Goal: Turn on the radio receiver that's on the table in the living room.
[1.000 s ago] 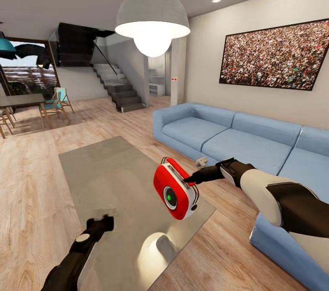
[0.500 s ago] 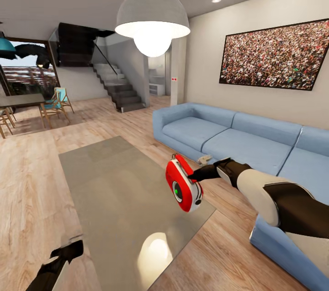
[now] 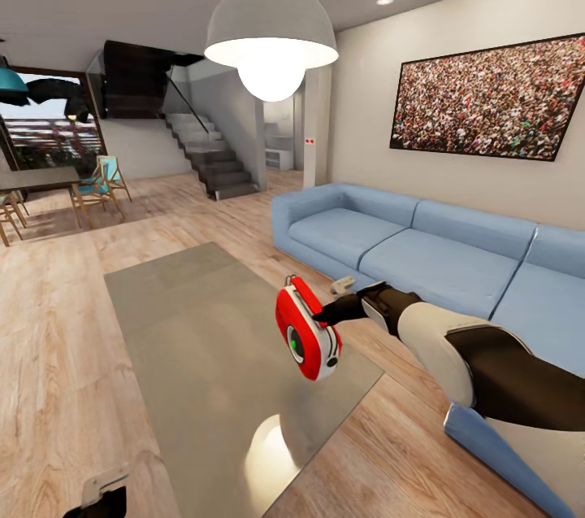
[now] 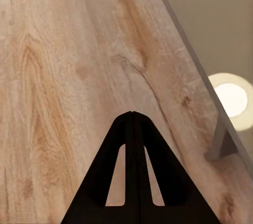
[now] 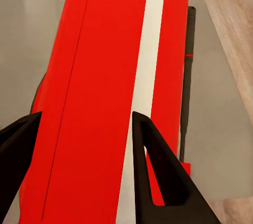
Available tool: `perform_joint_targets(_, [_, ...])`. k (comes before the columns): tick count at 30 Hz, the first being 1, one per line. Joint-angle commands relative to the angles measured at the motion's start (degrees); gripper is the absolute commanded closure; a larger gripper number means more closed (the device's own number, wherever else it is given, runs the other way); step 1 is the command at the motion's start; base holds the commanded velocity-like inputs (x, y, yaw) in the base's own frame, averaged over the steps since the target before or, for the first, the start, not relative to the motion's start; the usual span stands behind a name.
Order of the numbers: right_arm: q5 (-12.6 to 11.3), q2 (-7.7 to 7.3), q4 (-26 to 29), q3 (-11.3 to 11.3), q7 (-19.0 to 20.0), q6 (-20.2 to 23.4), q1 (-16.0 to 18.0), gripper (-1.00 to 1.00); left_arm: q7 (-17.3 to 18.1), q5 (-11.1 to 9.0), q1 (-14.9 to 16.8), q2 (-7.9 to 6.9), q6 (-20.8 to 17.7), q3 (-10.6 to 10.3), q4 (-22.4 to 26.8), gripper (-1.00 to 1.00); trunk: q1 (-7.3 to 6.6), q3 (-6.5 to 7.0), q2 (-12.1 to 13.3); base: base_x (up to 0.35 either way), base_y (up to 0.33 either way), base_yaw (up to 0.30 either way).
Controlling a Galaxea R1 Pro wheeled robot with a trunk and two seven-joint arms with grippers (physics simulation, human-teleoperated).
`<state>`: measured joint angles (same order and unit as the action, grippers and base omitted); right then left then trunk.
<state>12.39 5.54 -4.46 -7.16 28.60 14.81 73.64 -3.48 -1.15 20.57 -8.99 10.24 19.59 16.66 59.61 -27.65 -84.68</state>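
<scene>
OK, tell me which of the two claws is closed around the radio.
The right claw: its fingers straddle the red radio over the table. The left claw is pinched shut, empty, over the wood floor.

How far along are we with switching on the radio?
Done: the small red retro radio shows a green-lit dial.
In hand: the right gripper clamps it, tilted, over the grey glossy coffee table.
Left: the left gripper, shut over the floor, is idle; whether the radio plays isn't visible.

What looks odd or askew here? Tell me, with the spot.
The radio is the odd one: it is tilted, leaning back rather than standing flat on the table, near the edge facing the sofa. The right end effector straddles its body. Nothing looks spilled or damaged.
</scene>
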Motion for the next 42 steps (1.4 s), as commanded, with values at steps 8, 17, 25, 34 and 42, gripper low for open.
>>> perform_joint_targets(8, [-0.23,0.08,0.08,0.49,0.54,-0.13,0.02,1.0,-2.03,0.01,0.0,-0.04,0.13,0.27,-0.22,1.0,0.0,0.01,0.0,0.0,0.0,0.0])
perform_joint_targets(17, [-0.17,0.08,0.12,0.48,0.58,-0.05,0.02,1.0,-4.45,0.01,0.0,0.1,0.22,0.97,-0.22,1.0,0.0,0.01,0.0,0.0,-0.071,0.217])
perform_joint_targets(25, [-0.17,0.18,0.07,0.42,4.27,0.04,0.02,1.0,-4.51,0.01,0.0,0.07,0.22,0.98,-0.29,1.0,0.0,0.01,0.0,0.0,-0.258,0.296])
perform_joint_targets(34, [-0.16,0.41,0.07,0.39,5.31,0.05,0.02,1.0,-4.51,-0.13,0.0,-0.03,0.22,1.09,-0.92,1.0,0.0,0.01,0.0,0.066,-0.189,0.299])
perform_joint_targets(42, [-0.17,0.52,0.07,0.39,5.15,0.13,0.02,1.0,-4.51,-0.17,0.0,-0.07,0.14,1.24,-1.01,1.0,0.0,0.01,0.0,0.139,-0.136,0.299])
